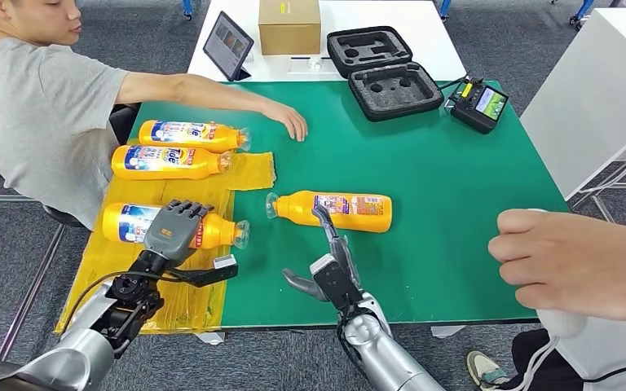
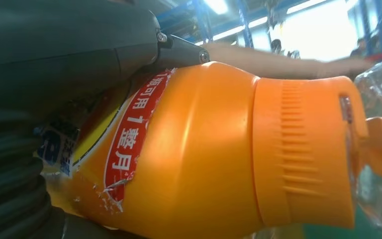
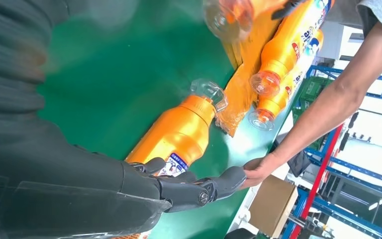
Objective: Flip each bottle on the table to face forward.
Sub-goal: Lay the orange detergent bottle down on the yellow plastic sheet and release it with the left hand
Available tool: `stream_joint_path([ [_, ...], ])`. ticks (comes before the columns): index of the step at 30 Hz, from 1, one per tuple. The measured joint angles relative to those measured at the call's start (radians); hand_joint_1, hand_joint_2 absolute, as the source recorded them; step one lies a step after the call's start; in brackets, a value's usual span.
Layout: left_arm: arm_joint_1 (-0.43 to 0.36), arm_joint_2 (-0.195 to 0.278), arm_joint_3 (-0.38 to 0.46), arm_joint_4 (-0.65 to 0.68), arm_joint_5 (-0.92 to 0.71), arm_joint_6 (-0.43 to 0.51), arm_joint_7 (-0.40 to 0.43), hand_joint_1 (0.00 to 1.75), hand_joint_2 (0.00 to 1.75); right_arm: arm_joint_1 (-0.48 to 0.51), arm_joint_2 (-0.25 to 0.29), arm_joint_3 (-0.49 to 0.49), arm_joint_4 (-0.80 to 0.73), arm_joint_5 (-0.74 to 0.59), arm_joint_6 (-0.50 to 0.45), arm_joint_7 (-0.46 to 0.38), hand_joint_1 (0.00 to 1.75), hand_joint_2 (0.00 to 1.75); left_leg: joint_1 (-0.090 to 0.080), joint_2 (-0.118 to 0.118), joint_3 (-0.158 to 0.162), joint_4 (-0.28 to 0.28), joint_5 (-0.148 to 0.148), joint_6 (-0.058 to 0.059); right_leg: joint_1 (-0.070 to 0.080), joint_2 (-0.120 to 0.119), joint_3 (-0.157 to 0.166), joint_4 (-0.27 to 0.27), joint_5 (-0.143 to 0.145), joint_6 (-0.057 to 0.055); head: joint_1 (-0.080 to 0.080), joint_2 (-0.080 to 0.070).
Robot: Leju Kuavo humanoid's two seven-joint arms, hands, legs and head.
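Your left hand [image 1: 178,230] grips the near orange plastic detergent bottle [image 1: 130,224] above the yellow sheet [image 1: 249,171] by the green table's [image 1: 456,204] left edge (two seem done), while your spread right hand [image 1: 332,269] hovers near the mid-table bottle [image 1: 350,210], unturned.

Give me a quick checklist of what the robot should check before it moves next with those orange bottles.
1. Left hand holds the nearest bottle above the yellow sheet: ok; firm grip: cannot tell.
2. Right hand reaches toward the lone bottle on the green mat: ok; touching it: cannot tell.
3. Seated person's hand rests on the mat, apart from both robot hands: ok.
4. Second person's hand hangs close by the right arm: not ok.
5. Two far bottles lie with labels showing: ok.
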Motion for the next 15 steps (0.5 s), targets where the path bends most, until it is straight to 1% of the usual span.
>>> stream_joint_path([
  [1, -0.005, 0.0, 0.0, 0.019, -0.006, -0.004, 0.009, 1.38, 1.75, -0.001, 0.0, 0.0, 0.0, -0.003, 0.001, 0.0, 0.0, 1.75, 0.0, 0.0, 0.0, 0.0, 0.0, 0.0, 0.0, 0.0, 0.0, 0.0, 0.0, 0.0, 0.0, 0.0],
  [3, -0.021, 0.0, 0.0, 0.062, -0.014, -0.023, 0.028, 0.89, 1.75, -0.004, 0.0, 0.001, 0.0, -0.006, 0.002, 0.0, 0.0, 1.75, 0.0, 0.0, 0.0, 0.0, 0.0, 0.0, 0.0, 0.0, 0.0, 0.0, 0.0, 0.0, 0.0, 0.0],
  [4, -0.03, 0.0, 0.0, 0.082, -0.013, -0.041, 0.036, 0.71, 1.75, -0.006, 0.0, 0.001, 0.0, -0.006, 0.003, 0.0, 0.0, 1.75, 0.0, 0.0, 0.0, 0.0, 0.0, 0.0, 0.0, 0.0, 0.0, 0.0, 0.0, 0.0, 0.0, 0.0],
  [6, -0.05, 0.0, 0.0, 0.114, -0.005, -0.079, 0.048, 0.8, 1.75, -0.01, 0.0, 0.003, 0.0, -0.007, 0.005, 0.0, 0.0, 1.75, 0.0, 0.0, 0.001, 0.0, 0.0, 0.0, 0.0, -0.001, 0.001, 0.0, 0.0, 0.0, 0.0, 0.0],
  [7, -0.058, 0.0, 0.0, 0.127, 0.0, -0.094, 0.051, 0.78, 1.75, -0.011, 0.0, 0.004, 0.001, -0.008, 0.007, 0.0, 0.0, 1.75, 0.0, -0.001, 0.001, 0.0, 0.0, 0.0, 0.0, -0.001, 0.002, 0.0, 0.0, 0.0, 0.0, 0.0],
  [9, -0.072, 0.0, 0.0, 0.144, 0.005, -0.108, 0.053, 0.5, 1.75, -0.013, 0.0, 0.006, 0.001, -0.009, 0.009, 0.0, 0.0, 1.75, 0.0, -0.001, 0.002, 0.0, 0.0, 0.0, 0.0, -0.001, 0.002, 0.0, 0.0, 0.0, 0.0, 0.0],
  [10, -0.076, 0.0, 0.0, 0.151, 0.006, -0.112, 0.053, 0.28, 1.75, -0.014, 0.0, 0.006, 0.001, -0.009, 0.011, 0.0, 0.0, 1.75, 0.0, -0.001, 0.002, 0.0, 0.0, 0.0, 0.0, -0.001, 0.002, 0.0, 0.0, 0.0, 0.0, 0.0],
  [11, -0.079, 0.0, 0.0, 0.155, 0.006, -0.117, 0.053, 0.13, 1.75, -0.014, 0.0, 0.007, 0.001, -0.009, 0.012, 0.0, 0.0, 1.75, 0.0, -0.001, 0.002, 0.0, 0.0, 0.0, 0.0, -0.001, 0.002, 0.0, 0.0, 0.0, 0.0, 0.0],
  [13, -0.085, 0.0, 0.0, 0.163, 0.012, -0.131, 0.054, 0.07, 1.75, -0.016, 0.0, 0.008, 0.001, -0.012, 0.013, 0.0, 0.0, 1.75, 0.0, -0.001, 0.003, 0.0, 0.0, 0.0, 0.0, -0.001, 0.003, 0.0, 0.0, 0.0, 0.0, 0.0],
  [15, -0.089, 0.0, 0.0, 0.168, 0.018, -0.144, 0.055, 0.07, 1.75, -0.017, 0.0, 0.008, 0.001, -0.016, 0.013, 0.0, 0.0, 1.75, 0.0, -0.001, 0.003, 0.0, 0.0, -0.001, 0.0, -0.001, 0.003, 0.001, 0.0, 0.0, 0.0, 0.0],
])
